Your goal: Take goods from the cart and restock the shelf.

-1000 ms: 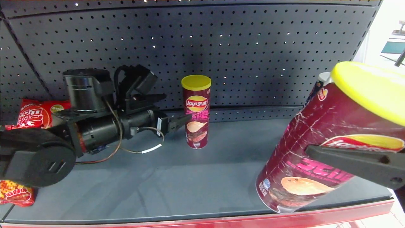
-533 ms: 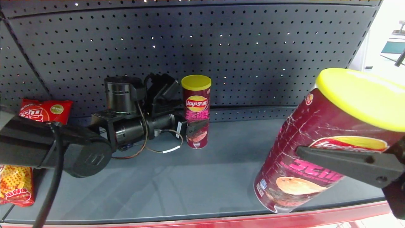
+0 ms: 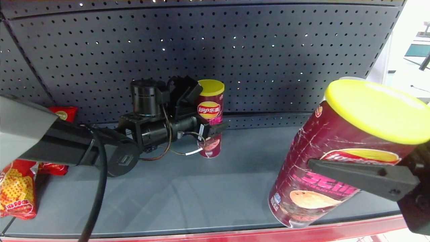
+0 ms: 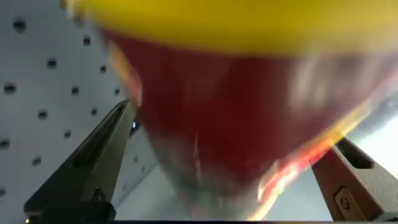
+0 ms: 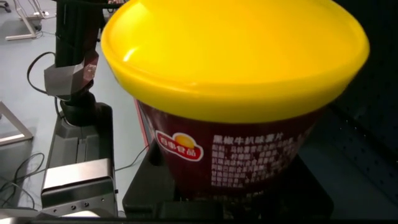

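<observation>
On the shelf (image 3: 188,191), a can (image 3: 211,111) stands upright near the back, just before the pegboard (image 3: 252,50) and left of centre. The left claw (image 3: 215,129) reaches in from the left, one finger on each side of this can (image 4: 230,112). At the shelf's left end lie snack bags, one at the back (image 3: 63,112) and one at the front (image 3: 18,193). Over the front right edge, the right claw (image 3: 322,161) grips a second can (image 3: 322,141), tilted with its top leaning right.

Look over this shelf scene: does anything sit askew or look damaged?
The chip can in the right end effector leans at a tilt near the front edge of the shelf, its label creased with white lines. The can at the back stands upright.
</observation>
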You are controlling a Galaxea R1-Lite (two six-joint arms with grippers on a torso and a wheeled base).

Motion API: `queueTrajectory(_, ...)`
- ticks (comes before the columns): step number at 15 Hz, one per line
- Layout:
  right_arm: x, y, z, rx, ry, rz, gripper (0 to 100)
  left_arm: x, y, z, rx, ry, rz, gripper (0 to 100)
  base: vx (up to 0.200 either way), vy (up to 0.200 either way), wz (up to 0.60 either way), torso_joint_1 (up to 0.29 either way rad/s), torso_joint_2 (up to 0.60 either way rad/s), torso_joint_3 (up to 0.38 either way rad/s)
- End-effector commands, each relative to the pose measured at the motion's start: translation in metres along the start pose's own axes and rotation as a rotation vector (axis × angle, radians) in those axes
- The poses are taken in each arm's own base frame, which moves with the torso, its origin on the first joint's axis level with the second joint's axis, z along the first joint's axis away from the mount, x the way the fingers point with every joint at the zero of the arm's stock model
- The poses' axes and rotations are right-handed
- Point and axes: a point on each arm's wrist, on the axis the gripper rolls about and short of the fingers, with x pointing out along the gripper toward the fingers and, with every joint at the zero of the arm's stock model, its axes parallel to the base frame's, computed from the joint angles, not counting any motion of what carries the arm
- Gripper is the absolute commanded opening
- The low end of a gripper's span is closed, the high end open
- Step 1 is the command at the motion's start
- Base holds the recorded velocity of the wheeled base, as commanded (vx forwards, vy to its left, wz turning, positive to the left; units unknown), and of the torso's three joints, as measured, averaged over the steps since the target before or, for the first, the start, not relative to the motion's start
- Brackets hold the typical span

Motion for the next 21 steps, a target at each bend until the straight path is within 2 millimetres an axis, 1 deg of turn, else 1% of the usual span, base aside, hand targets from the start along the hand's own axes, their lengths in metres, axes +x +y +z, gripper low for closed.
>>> queueTrajectory(1, 0.001, 0.000, -0.001, 0.002, 0.005, 0.002, 0, 0.004, 0.000, -0.003, -0.001, 0.002, -0.001, 0, 0.000, 0.000, 0.00, 0.000, 0.00, 0.000)
queueTrajectory(3, 0.002, -0.001, -0.001, 0.003, 0.006, 0.003, 0, 0.001, -0.001, -0.001, 0.001, -0.003, -0.003, 0, 0.000, 0.000, 0.00, 0.000, 0.00, 0.000)
queueTrajectory(5, 0.005, -0.002, -0.002, 0.006, 0.011, 0.005, 0, -0.012, -0.008, 0.009, 0.007, -0.021, -0.015, 0, 0.000, 0.000, 0.00, 0.000, 0.00, 0.000)
queueTrajectory(6, 0.006, -0.003, -0.002, 0.007, 0.012, 0.006, 0, -0.025, -0.015, 0.015, 0.010, -0.029, -0.024, 0, 0.000, 0.000, 0.00, 0.000, 0.00, 0.000)
queueTrajectory(7, 0.006, -0.003, -0.002, 0.007, 0.012, 0.006, 0, -0.025, -0.015, 0.015, 0.010, -0.029, -0.024, 0, 0.000, 0.000, 0.00, 0.000, 0.00, 0.000)
queueTrajectory(8, 0.010, -0.004, -0.002, 0.005, 0.018, 0.007, 0, -0.055, -0.034, 0.024, 0.007, -0.041, -0.064, 0, 0.000, 0.000, 0.00, 0.000, 0.00, 0.000)
queueTrajectory(9, 0.011, -0.005, -0.004, 0.009, 0.024, 0.008, 0, -0.071, -0.046, 0.026, -0.003, -0.042, -0.090, 0, 0.000, 0.000, 0.00, 0.000, 0.00, 0.000)
queueTrajectory(10, 0.011, -0.005, -0.005, 0.009, 0.027, 0.007, 0, -0.087, -0.053, 0.023, -0.009, -0.032, -0.104, 0, 0.000, 0.000, 0.00, 0.000, 0.00, 0.000)
queueTrajectory(12, 0.012, -0.006, -0.005, 0.010, 0.030, 0.006, 0, -0.112, -0.059, 0.011, -0.017, 0.006, -0.113, 0, 0.000, 0.000, 0.00, 0.000, 0.00, 0.000)
queueTrajectory(13, 0.014, -0.006, -0.007, 0.012, 0.035, 0.007, 0, -0.119, -0.061, 0.009, -0.020, 0.018, -0.116, 0, 0.000, 0.000, 0.00, 0.000, 0.00, 0.000)
queueTrajectory(14, 0.015, -0.007, -0.006, 0.010, 0.035, 0.007, 0, -0.126, -0.070, 0.006, -0.021, 0.032, -0.145, 0, 0.000, 0.000, 0.00, 0.000, 0.00, 0.000)
queueTrajectory(16, 0.019, -0.010, -0.003, 0.004, 0.028, 0.004, 0, -0.126, -0.073, 0.004, -0.020, 0.039, -0.157, 0, 0.000, 0.000, 0.00, 0.000, 0.00, 0.000)
queueTrajectory(18, 0.020, -0.011, -0.003, 0.005, 0.029, 0.004, 0, -0.119, -0.077, 0.006, -0.018, 0.038, -0.177, 0, 0.000, 0.000, 0.00, 0.000, 0.00, 0.000)
queueTrajectory(21, 0.021, -0.012, -0.001, 0.003, 0.025, 0.002, 0, -0.113, -0.079, -0.001, -0.022, 0.065, -0.188, 0, 0.000, 0.000, 0.00, 0.000, 0.00, 0.000)
